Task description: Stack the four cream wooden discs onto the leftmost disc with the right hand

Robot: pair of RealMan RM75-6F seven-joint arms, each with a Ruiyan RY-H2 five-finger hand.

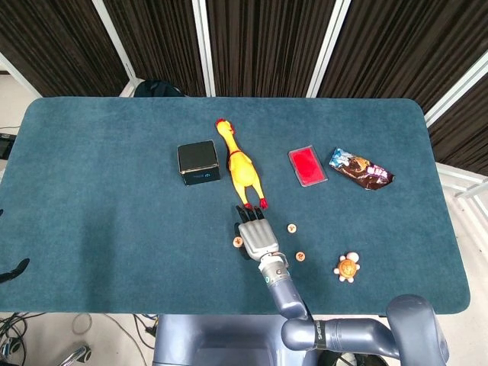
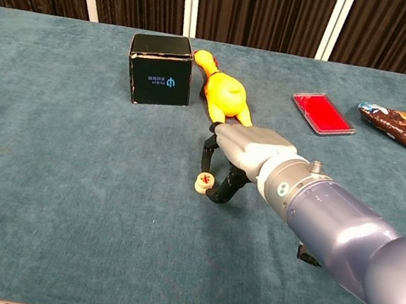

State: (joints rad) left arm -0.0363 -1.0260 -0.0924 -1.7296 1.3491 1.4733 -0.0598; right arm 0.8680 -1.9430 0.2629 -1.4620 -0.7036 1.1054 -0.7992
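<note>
**Stacking site beside the rubber chicken**

Lying flat on the blue table (image 1: 91,175), the leftmost cream disc (image 2: 203,183) is seen just below the feet of the rubber chicken (image 1: 238,168), a small round wooden piece with a pale rim and a red mark on its top face. Whether it is one disc or already a short stack cannot be settled from either view, though its side looks rather tall in the chest view. Two further cream discs are made out in the head view, one (image 1: 291,227) to the right of the chicken's feet and another (image 1: 300,256) lower and further right; each bears a reddish mark too small to be read. A fourth disc is not made out.

The right hand (image 2: 243,152) is held just below the chicken's feet, palm down, its dark fingers (image 2: 222,189) curled downward beside the leftmost disc. Nothing is seen gripped in them; the disc appears to be touched by the fingertips, or nearly so. The hand's underside is hidden by its grey back.

The left hand is not clearly shown; only a dark sliver (image 1: 14,268) is cut off at the table's left edge, well away from the chicken.
</note>
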